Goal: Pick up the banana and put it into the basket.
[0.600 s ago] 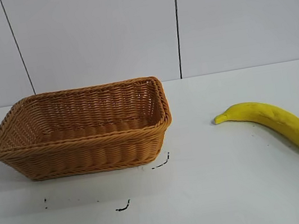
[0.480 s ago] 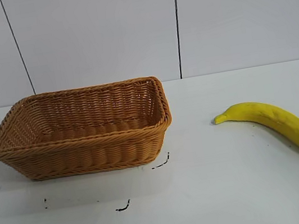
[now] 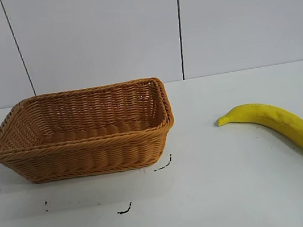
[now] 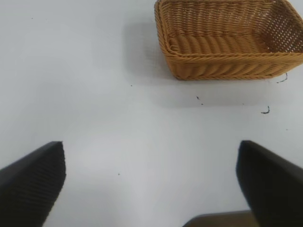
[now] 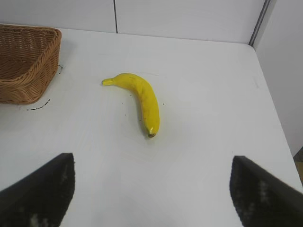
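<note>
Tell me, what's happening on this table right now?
Nothing is being handled yet. A banana lies on the white table, off to the right of an empty wicker basket. The right end effector is open and faces the banana from a distance, touching nothing. The left end effector is open too, looking toward the basket. The banana is meant to go into the basket.
</note>
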